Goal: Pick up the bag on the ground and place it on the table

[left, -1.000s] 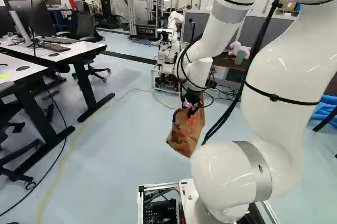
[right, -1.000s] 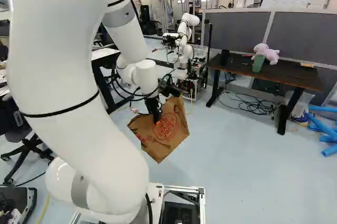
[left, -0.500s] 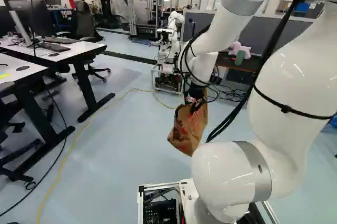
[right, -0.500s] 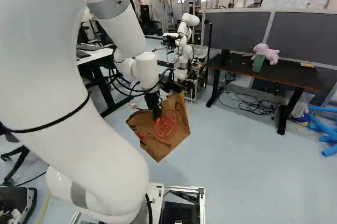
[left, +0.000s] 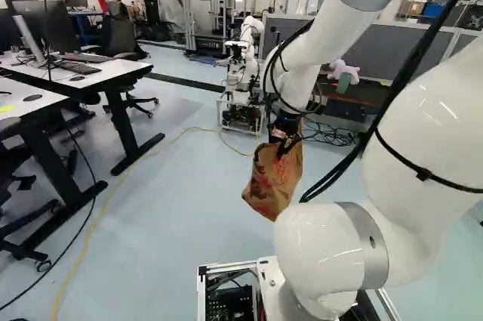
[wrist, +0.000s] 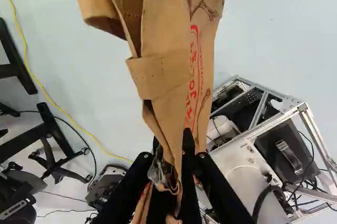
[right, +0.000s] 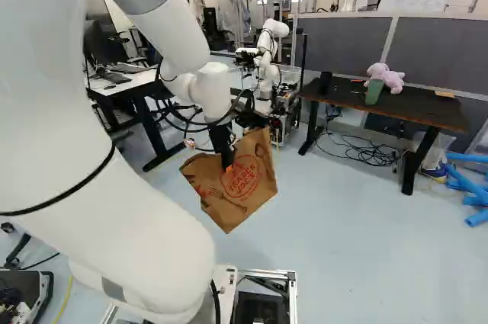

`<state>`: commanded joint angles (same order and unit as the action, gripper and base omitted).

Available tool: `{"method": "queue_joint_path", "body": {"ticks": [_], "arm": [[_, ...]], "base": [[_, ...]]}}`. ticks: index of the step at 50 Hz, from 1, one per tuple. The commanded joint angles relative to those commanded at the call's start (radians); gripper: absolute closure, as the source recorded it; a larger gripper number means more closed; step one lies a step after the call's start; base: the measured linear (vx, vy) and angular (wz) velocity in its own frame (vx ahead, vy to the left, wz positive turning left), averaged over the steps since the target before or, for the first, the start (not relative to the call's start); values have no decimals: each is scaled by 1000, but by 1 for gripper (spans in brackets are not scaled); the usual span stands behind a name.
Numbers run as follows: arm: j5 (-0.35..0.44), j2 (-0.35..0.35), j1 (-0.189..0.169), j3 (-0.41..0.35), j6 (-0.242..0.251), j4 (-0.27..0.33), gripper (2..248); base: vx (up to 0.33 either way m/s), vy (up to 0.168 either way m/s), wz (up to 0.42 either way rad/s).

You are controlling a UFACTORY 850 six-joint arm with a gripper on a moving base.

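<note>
Right base view: near the middle left, the gripper (right: 227,162) has its fingers squeezed on the crumpled edge of the brown paper bag (right: 248,190), which hangs above the floor (right: 343,248). The bag looks light, soft and easy to rip, so a thick fold should be best to hold. Farther off, upper right, the dark table (right: 418,109) holds a pink stuffed animal (right: 387,78).

Yellow cable (left: 56,304); pink plush toy (right: 393,78)

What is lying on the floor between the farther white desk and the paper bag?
A yellow cable lies between the white desk and the paper bag, in the left base view.
</note>
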<state>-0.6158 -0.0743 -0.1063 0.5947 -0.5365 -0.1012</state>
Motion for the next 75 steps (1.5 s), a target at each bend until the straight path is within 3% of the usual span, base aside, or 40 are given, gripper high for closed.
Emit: {"method": "queue_joint_path", "body": {"ticks": [33, 57, 75], "arm": [[-168, -54, -23, 81, 0, 0, 227], [-198, -77, -26, 149, 0, 1, 227], [-262, -73, -29, 216, 0, 1, 227]], "base": [[0, 0, 0], [0, 0, 0], [0, 0, 0]]}}
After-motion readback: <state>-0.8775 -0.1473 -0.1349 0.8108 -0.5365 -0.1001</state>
